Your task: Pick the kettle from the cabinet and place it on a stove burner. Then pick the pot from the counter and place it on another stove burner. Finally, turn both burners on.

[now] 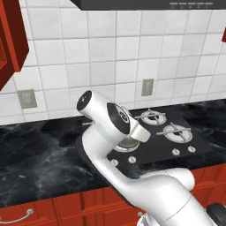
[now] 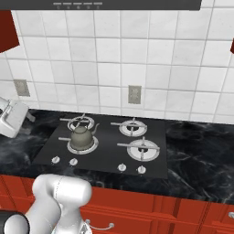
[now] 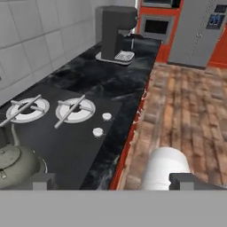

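Note:
The small grey-green kettle (image 2: 82, 137) stands upright on the front-left burner of the black cooktop (image 2: 107, 153); in the hand view the kettle (image 3: 16, 161) sits at the lower left. My gripper (image 3: 114, 181) is open and empty, its fingertips (image 3: 44, 181) wide apart. In the right base view the gripper (image 2: 11, 118) hangs over the counter (image 2: 201, 160) left of the stove, apart from the kettle. Three burners are bare: back-left (image 2: 80, 122), back-right (image 2: 132, 127) and front-right (image 2: 143, 149). A corner of the red cabinet (image 1: 9, 39) shows at upper left. The pot is out of view.
Small white knobs (image 2: 122, 167) line the cooktop's front edge. A dark coffee machine (image 3: 116, 31) stands on the counter beyond the stove. Red drawers (image 1: 26, 214) run below the worktop. A range hood (image 2: 105, 4) hangs above, and the wood floor (image 3: 186, 111) lies beside the counter.

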Controlling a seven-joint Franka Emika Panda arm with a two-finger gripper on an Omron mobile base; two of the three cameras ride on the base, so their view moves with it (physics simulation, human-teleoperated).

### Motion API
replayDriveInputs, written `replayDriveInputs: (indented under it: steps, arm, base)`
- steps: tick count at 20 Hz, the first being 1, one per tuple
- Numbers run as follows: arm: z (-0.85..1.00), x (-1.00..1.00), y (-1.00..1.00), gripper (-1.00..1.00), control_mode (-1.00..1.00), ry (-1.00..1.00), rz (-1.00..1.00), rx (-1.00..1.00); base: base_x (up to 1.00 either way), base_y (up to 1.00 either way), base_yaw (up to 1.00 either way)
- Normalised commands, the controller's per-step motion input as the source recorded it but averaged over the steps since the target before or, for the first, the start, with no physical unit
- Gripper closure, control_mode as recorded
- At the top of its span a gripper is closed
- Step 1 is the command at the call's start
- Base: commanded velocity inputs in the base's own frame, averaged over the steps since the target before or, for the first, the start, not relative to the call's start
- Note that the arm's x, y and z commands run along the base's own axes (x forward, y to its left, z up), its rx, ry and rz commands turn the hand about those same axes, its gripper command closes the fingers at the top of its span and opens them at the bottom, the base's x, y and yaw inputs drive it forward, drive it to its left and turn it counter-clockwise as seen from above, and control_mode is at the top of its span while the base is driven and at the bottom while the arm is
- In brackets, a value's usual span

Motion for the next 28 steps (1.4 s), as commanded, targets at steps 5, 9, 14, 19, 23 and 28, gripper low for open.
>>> replayDriveInputs:
  steps: [5,9,14,19,23,28]
  arm:
    - [-0.08,-0.09,-0.18,-1.0,-1.0,0.0,0.18,0.16]
    - [-0.14,-0.07,-0.18,-1.0,-1.0,0.0,0.18,0.17]
    - [-0.06,-0.05,-0.11,-1.0,-1.0,0.0,0.11,0.08]
    - [0.0,-0.08,0.0,-1.0,-1.0,-0.03,0.0,0.0]
    - [0.0,-0.41,0.0,-1.0,1.0,-0.13,-0.03,0.0]
    - [0.0,0.0,0.0,-1.0,1.0,0.0,0.0,0.0]
  base:
    - [0.0,0.0,0.0]
    - [0.0,0.0,0.0]
    - [0.0,0.0,0.0]
    - [0.0,0.0,0.0]
    - [-0.21,0.0,-0.01]
    - [-0.91,0.0,-0.05]
